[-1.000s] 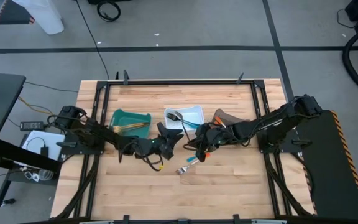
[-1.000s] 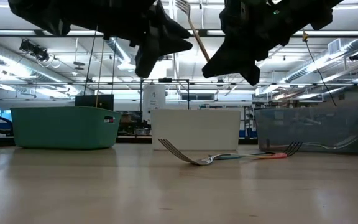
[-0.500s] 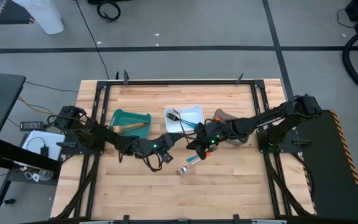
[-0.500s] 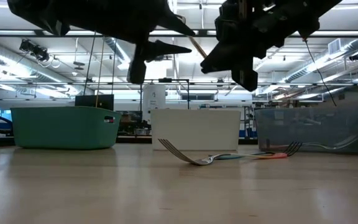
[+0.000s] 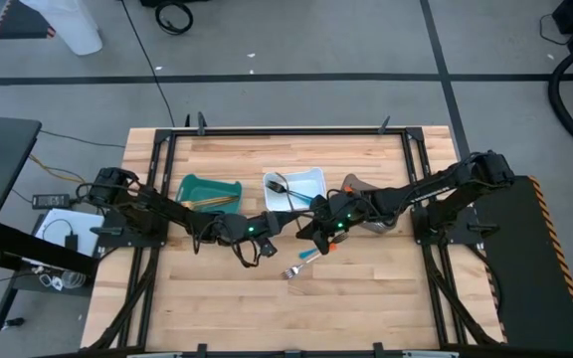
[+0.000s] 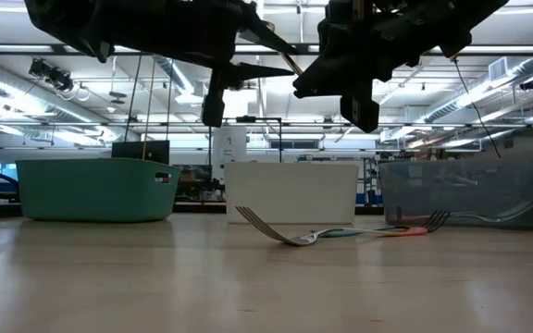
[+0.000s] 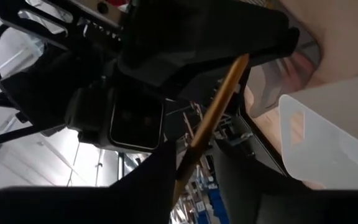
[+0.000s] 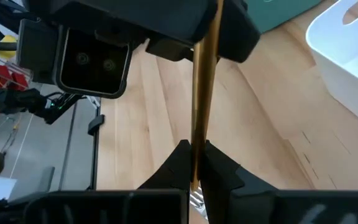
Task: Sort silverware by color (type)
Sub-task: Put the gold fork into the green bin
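Observation:
Above the table's middle, my right gripper (image 5: 313,227) is shut on a gold fork, whose slim handle (image 8: 205,87) reaches toward my left gripper (image 5: 275,221). My left gripper is open, with one finger on either side of that handle (image 7: 219,99). I cannot tell whether either finger touches it. The fork's head is hidden. Below the grippers, a silver fork (image 6: 276,231), a blue-handled piece (image 6: 340,233) and an orange-handled piece (image 6: 410,231) lie flat on the wood. My right gripper pinches the gold fork's handle near one end (image 8: 197,140) between its two fingers. It comes from the table's right, slanting a little downward. The handle slants up from the fingertips, crosswise to the fingers. The fork is lifted clear of the table.
Three bins stand in a row beyond the grippers: a teal bin (image 5: 209,196) holding gold pieces, a white bin (image 5: 306,179) with a utensil in it, and a grey-brown bin (image 5: 361,189). Bare wood lies toward the table's near edge.
My left gripper has rolled about its own axis and edged toward my right gripper, so its fingers now flank the gold handle. The right gripper has tipped the fork. Its tined head, which stood up in the low view, no longer shows.

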